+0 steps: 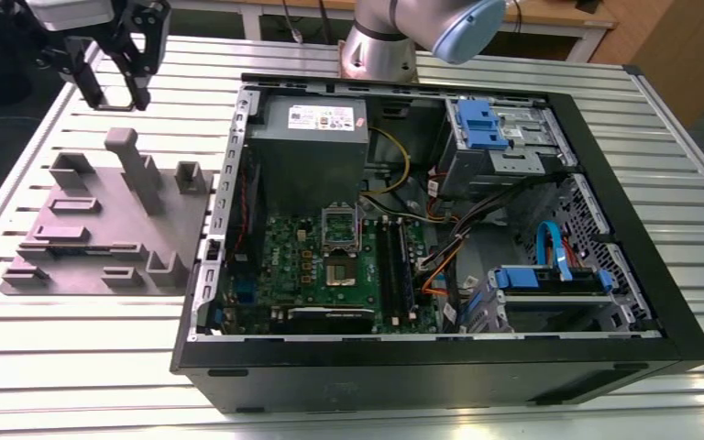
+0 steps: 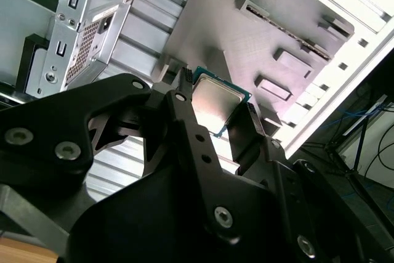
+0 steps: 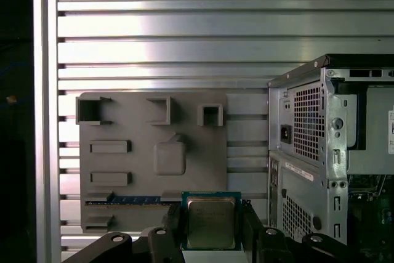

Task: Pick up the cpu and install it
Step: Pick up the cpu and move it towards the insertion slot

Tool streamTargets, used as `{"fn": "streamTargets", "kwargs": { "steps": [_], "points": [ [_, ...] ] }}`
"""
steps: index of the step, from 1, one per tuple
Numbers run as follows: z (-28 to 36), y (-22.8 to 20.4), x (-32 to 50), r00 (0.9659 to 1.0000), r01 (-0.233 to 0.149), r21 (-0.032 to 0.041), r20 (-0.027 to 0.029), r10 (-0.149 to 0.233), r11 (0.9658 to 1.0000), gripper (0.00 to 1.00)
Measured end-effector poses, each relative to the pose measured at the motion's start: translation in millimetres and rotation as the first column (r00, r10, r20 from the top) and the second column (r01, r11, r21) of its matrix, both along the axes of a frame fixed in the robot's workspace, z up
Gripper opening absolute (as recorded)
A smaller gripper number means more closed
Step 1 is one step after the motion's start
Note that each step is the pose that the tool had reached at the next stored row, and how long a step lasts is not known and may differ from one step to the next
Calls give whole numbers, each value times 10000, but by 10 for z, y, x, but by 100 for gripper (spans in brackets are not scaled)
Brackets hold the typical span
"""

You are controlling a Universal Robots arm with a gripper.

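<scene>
The tool (image 3: 210, 229) is pinching the cpu (image 3: 210, 223). In both wrist views its two black fingers (image 3: 251, 223) press on opposite edges of the chip, whose silvery metal top and thin green rim show between them. In the second wrist view the cpu (image 2: 217, 98) sits at the fingertips of the tool (image 2: 215, 115), clear of everything below it.

In the exterior view the tool (image 1: 116, 96) hangs above the tabletop (image 1: 83, 367) at the far corner on the exterior view's left, lifted off the surface. Just below it lies the grey stepped fixture block (image 1: 107, 229), with its posts and pockets. In the first wrist view the fixture block (image 3: 148, 152) lies flat on the ribbed aluminium tabletop (image 3: 184, 23), and the held chip overlaps the block's near edge.

Beside the block, toward the exterior view's right, the open computer case (image 1: 450, 367) lies on its side. Inside it are the green motherboard (image 1: 315, 266), the grey power supply (image 1: 309, 137) with a white label, and blue drive brackets (image 1: 480, 124). The case's perforated rear panel (image 3: 308, 152) shows in the first wrist view.
</scene>
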State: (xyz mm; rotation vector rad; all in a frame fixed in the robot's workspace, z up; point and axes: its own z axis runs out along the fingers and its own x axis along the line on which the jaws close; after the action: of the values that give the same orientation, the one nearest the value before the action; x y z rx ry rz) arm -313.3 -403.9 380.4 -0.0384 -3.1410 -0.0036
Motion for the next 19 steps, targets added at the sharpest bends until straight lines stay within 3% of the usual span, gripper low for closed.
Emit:
{"fn": "streamTargets", "kwargs": {
  "steps": [19],
  "points": [
    [-1, 0, 64, 10000, 0, 1, 1, 0, 10000, 47]
  ]
}}
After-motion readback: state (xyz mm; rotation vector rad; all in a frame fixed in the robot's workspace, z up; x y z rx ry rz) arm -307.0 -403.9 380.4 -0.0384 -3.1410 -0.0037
